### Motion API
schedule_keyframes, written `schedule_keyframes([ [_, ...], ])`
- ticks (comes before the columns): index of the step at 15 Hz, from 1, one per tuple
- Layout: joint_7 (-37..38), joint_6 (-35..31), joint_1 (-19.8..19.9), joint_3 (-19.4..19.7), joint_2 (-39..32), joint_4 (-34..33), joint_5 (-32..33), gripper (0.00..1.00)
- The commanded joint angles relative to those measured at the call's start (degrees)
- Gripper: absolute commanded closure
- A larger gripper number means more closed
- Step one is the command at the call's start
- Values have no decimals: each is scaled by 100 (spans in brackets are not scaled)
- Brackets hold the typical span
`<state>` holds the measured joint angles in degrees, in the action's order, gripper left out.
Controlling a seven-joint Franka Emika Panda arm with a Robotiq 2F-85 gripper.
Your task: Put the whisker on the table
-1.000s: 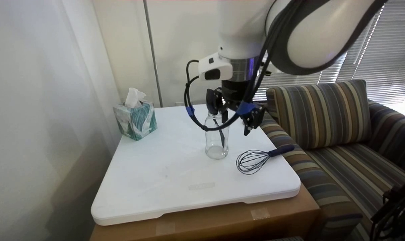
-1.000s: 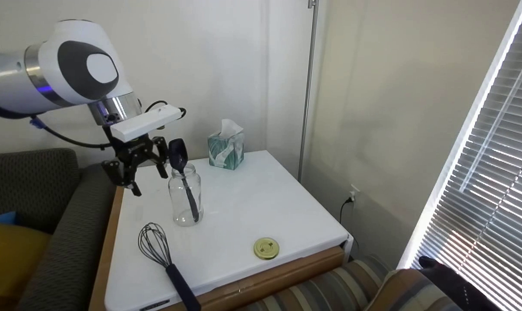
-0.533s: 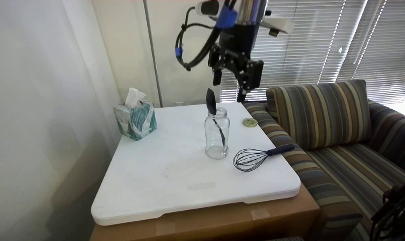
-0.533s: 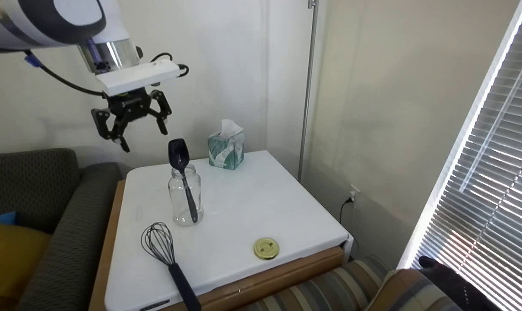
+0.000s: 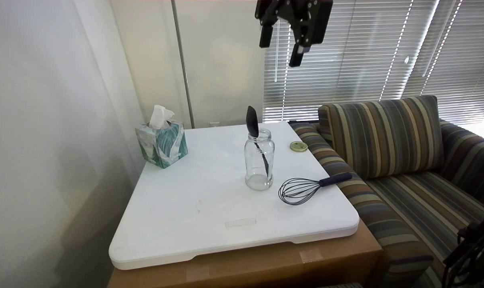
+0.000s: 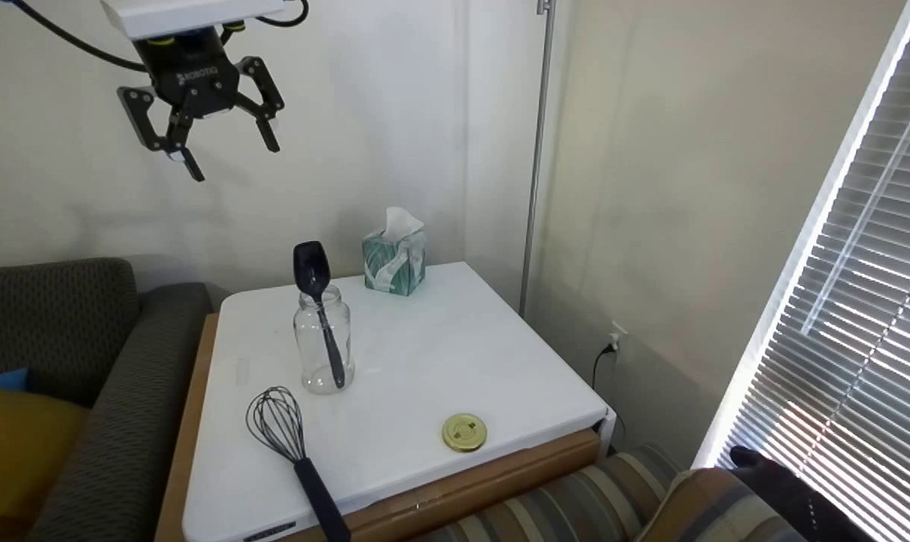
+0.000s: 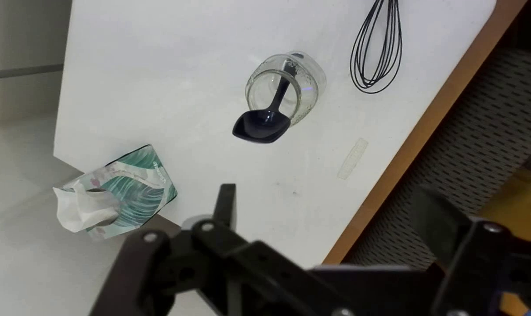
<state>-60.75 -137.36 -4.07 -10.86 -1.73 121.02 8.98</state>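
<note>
The whisker (image 5: 330, 181) lies on the white top of the table (image 5: 173, 212), its wire loops on the surface and its dark handle reaching over the edge beside the striped sofa. It also lies on the table (image 6: 417, 369) in an exterior view (image 6: 315, 485). In the wrist view only its wire loops (image 7: 381, 66) show, at the top right; the handle is out of frame. My gripper (image 6: 235, 162) is open and empty, high above the table and apart from everything. It shows at the top of an exterior view (image 5: 280, 52) and low in the wrist view (image 7: 329, 193).
A glass jar (image 5: 259, 176) holding a black spoon-like utensil (image 6: 311, 269) stands near the whisker. A tissue box (image 6: 394, 263) stands at a table corner. A gold lid (image 6: 464, 433) lies near an edge. A striped sofa (image 5: 386, 140) borders the table.
My open gripper has risen from near the jar's height to well above the table. The whisker turned or shifted slightly at first, then stayed still.
</note>
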Motion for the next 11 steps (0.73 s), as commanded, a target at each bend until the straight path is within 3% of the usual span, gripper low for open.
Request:
schedule_keyframes([
  [1,35,68,-130,120,74,-17,-7,0],
  [11,73,106,-140,126,139,-12,-14,0],
])
